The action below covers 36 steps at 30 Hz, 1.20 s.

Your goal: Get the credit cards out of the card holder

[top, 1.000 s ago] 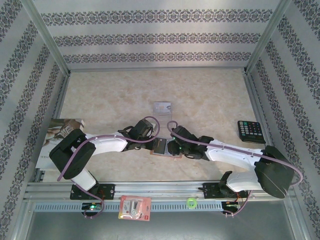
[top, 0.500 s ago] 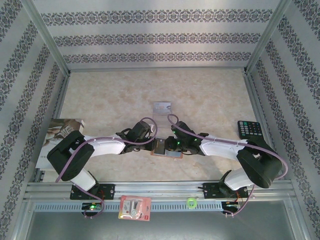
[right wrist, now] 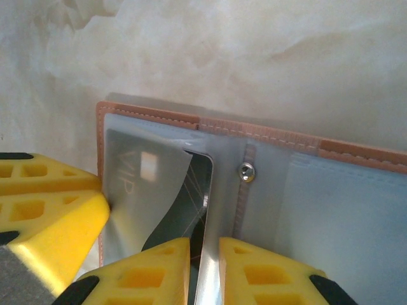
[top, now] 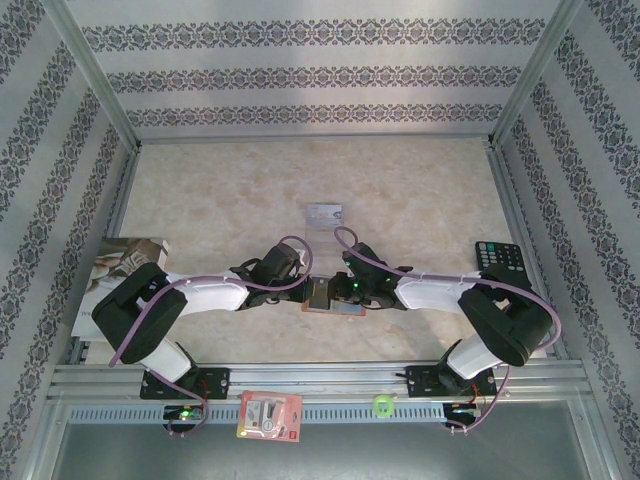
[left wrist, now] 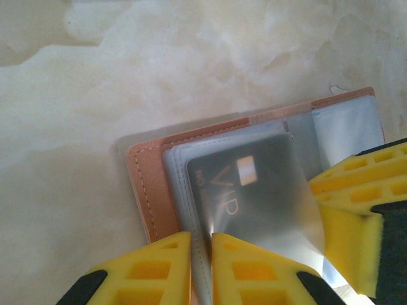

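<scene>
Since a second ago the right arm has swung its elbow in towards 9 o'clock, so its forearm now lies almost level across the top view; the left arm has hardly shifted, and the card holder (left wrist: 149,190) has stayed put. We see it lying open on the table (top: 230,190), near the front edge and between the two wrists; the left arm reaches it from 9 o'clock, the right from 3 o'clock. The left gripper (left wrist: 200,241) is all but closed, its yellow fingers nipping the edge of the holder's clear sleeves; the right gripper (right wrist: 203,244) is likewise nearly closed on a thin glossy leaf of the holder, though we cannot tell whether a card edge sits in that pinch too. A dark card (left wrist: 254,197) marked VIP sits inside a sleeve. A loose card (top: 325,214) lies on the table at 12 o'clock from the holder, well apart; a calculator (top: 497,258) rests at 3 o'clock.
</scene>
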Tool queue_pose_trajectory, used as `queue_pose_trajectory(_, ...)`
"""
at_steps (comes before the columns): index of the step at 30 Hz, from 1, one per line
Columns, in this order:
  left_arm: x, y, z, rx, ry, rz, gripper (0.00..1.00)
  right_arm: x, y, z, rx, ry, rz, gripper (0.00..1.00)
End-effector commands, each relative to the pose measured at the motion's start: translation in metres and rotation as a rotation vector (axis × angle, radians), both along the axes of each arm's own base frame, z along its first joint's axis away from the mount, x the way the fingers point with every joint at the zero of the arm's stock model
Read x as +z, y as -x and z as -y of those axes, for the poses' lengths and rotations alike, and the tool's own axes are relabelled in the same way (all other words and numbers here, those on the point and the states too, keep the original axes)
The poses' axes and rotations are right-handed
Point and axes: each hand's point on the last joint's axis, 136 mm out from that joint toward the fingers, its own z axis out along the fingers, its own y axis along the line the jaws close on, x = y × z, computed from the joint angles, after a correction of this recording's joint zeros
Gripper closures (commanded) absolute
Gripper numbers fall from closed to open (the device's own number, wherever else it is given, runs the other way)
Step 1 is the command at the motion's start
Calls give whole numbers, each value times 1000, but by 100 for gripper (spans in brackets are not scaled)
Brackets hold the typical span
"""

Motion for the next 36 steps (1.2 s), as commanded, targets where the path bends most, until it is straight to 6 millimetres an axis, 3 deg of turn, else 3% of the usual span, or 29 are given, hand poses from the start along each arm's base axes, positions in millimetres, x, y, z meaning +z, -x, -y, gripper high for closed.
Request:
queue_pose_trajectory(1, -10, 14, -7, -6, -24, -49, 84, -6, 0, -1, -12, -11, -23, 77)
queue_pose_trajectory(7, -10, 15, -8, -5, -25, -50, 84, -15, 1, 4, -19, 35, -54, 73)
queue_pose_trajectory(12, -8, 14, -9, 1, -25, -44, 80, -23, 3, 19, -15, 165, -49, 76)
queue_pose_trajectory(16, -5, 14, -11, 11, -25, -32, 73, -24, 4, 29, 2, 273, -19, 77)
queue_pose_trajectory(24, -9, 15, -15, 18, -43, -33, 72, -20, 6, 51, -15, 404, 45, 76)
queue_pose_trajectory(31, 0, 14, -16, 19, -34, -15, 72, 6, 1, 50, -17, 357, 119, 63)
queue_pose_trajectory(36, 33, 8, -19, 25, -23, 62, 68, 39, -5, 44, -1, 292, 218, 59)
